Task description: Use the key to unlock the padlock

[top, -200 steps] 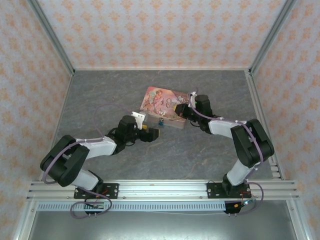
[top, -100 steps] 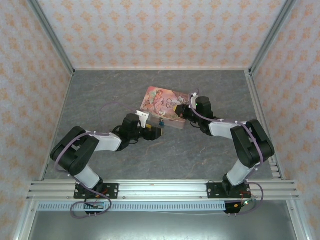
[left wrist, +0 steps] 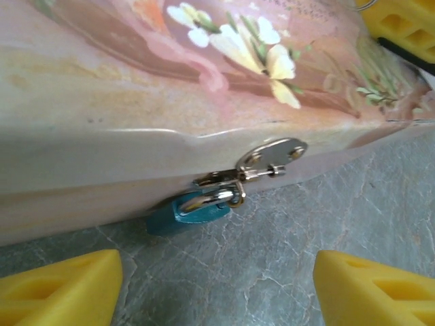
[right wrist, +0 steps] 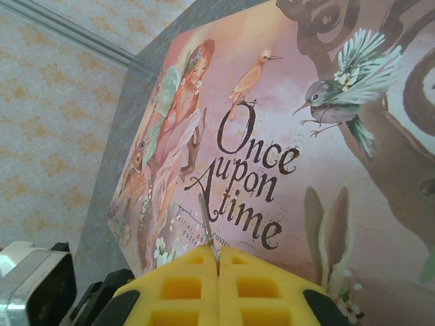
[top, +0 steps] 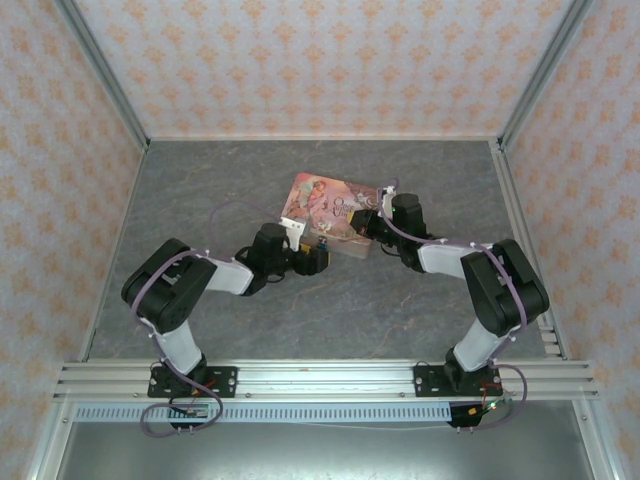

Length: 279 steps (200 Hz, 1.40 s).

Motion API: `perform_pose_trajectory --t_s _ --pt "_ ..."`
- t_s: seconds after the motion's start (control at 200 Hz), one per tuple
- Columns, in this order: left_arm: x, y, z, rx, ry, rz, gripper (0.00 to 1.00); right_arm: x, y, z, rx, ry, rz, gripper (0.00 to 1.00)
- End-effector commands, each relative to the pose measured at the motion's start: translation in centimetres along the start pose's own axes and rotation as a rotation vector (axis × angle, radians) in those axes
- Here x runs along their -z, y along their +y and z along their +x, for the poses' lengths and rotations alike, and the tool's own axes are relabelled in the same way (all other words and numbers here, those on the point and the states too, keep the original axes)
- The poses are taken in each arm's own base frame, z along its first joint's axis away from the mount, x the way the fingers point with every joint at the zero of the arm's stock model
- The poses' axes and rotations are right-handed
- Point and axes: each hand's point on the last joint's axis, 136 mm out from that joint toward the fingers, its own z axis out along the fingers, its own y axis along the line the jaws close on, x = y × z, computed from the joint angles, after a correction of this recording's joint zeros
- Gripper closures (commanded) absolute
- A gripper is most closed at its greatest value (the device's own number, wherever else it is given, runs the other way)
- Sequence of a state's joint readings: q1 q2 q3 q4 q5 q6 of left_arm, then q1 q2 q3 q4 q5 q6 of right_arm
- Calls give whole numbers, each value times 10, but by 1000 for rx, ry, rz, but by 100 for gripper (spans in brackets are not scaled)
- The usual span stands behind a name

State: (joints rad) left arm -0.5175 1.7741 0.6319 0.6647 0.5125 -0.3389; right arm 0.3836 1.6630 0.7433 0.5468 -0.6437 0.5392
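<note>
Left end effector [left wrist: 217, 288]: yellow fingers spread apart, low over the grey marbled table [left wrist: 285, 238], facing the near wall of the flat pink illustrated box [left wrist: 122, 136].
Right end effector [right wrist: 217, 272]: fingers pressed together, clamped on the thin pale metal key [right wrist: 208, 229], above the box lid.
Padlock: small teal-blue metal padlock [left wrist: 185, 214] hangs from the box's silver hasp [left wrist: 270, 156], just beyond the left fingers.

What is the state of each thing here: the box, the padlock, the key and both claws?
box: closed, hasp fastened.
padlock: hanging on the hasp, shackle looks shut.
left claw: open, empty, facing the padlock.
right claw: shut on the key.
key: pinched, tip sticking out.
</note>
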Motion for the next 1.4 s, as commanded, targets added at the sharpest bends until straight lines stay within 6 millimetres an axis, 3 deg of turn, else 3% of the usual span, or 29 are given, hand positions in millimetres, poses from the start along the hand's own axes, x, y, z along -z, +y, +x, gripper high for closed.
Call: perform_pose_trajectory --t_s 0.0,0.395,0.716,1.391 --pt "-8 -4 -18 -28 -62 7 27 1 -24 39 -63 111 75 100" --pt "-20 8 -12 -26 -55 -21 30 0 -24 41 -56 119 72 100" --pt "-29 -4 -12 -20 -26 41 43 0 -23 41 -56 117 73 100" --pt "-32 -17 -17 -18 -24 29 54 1 -24 41 -58 116 77 100"
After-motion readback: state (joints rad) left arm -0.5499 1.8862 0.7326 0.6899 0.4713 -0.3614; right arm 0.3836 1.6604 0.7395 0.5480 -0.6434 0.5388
